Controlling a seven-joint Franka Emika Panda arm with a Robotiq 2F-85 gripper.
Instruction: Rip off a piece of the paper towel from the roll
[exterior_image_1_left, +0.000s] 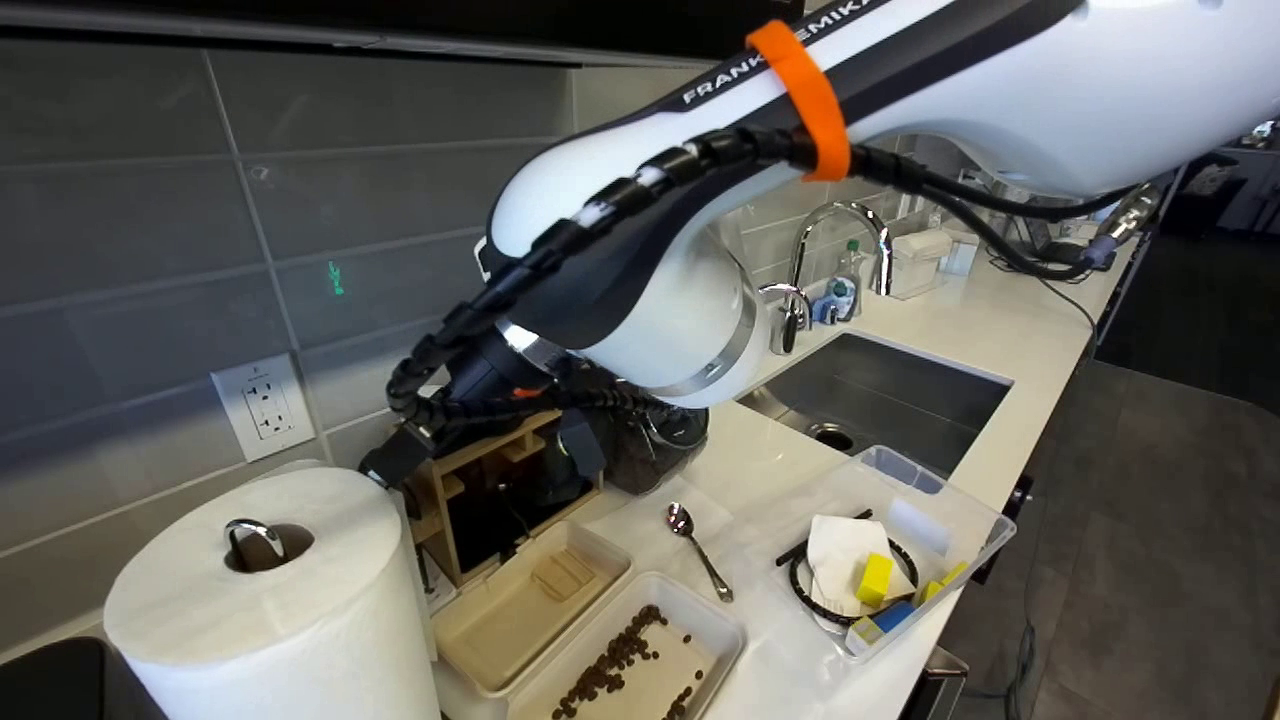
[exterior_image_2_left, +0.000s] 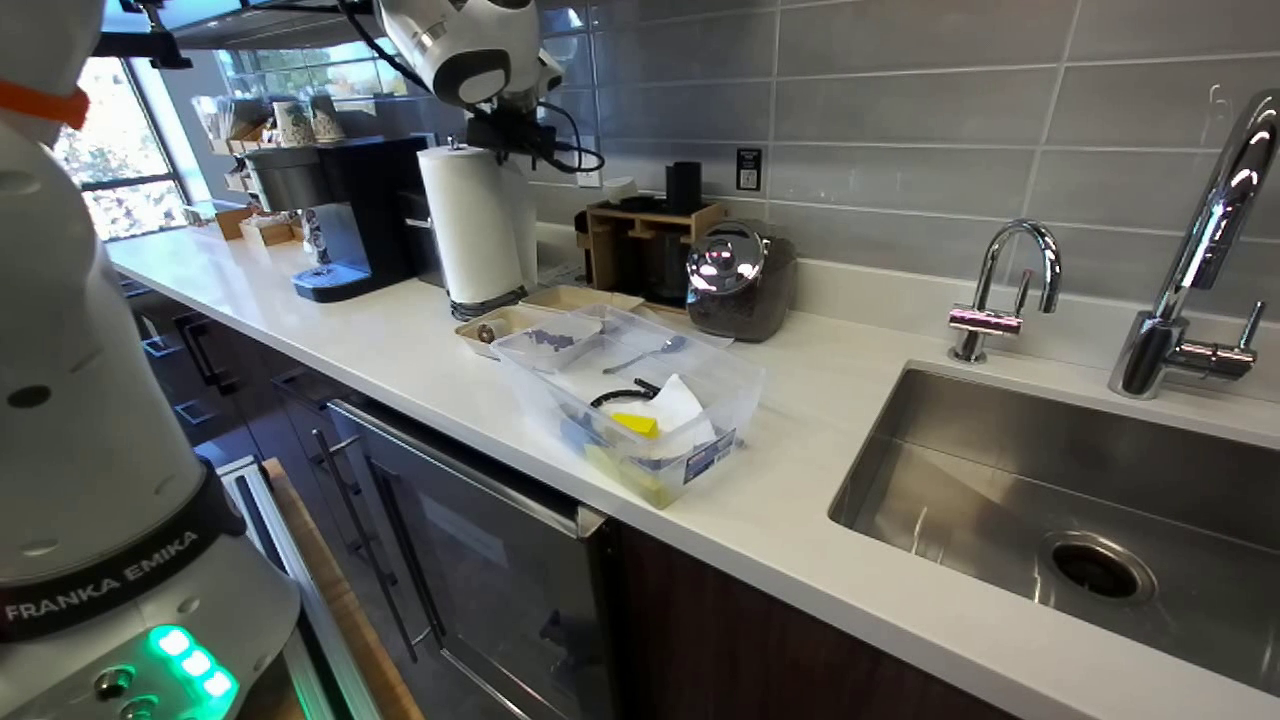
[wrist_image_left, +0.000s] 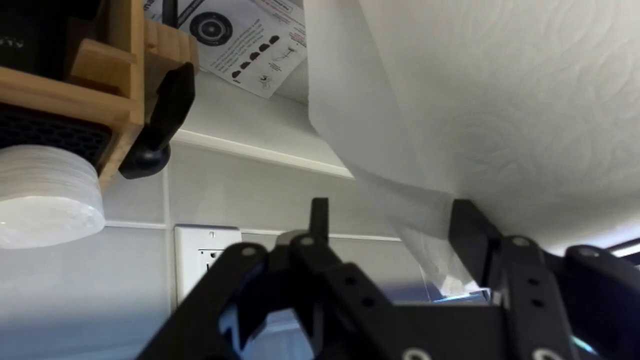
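preparation, seemingly, for pinching the loose sheet (wrist_image_left: 362, 115) of the roll (exterior_image_1_left: 285, 625), upright on the bench (exterior_image_2_left: 800, 430), with claw (wrist_image_left: 391, 212) spread wide near the sheet's top, next probably calling for closing there, then tearing.

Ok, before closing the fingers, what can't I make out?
Whether the fingers touch the loose sheet: wrist view; one overlaps it, hiding the spot.
Small print on the leaflet: wrist view; blurred.
Dark object near the roll: in an exterior view; cut off by the left and bottom edges.
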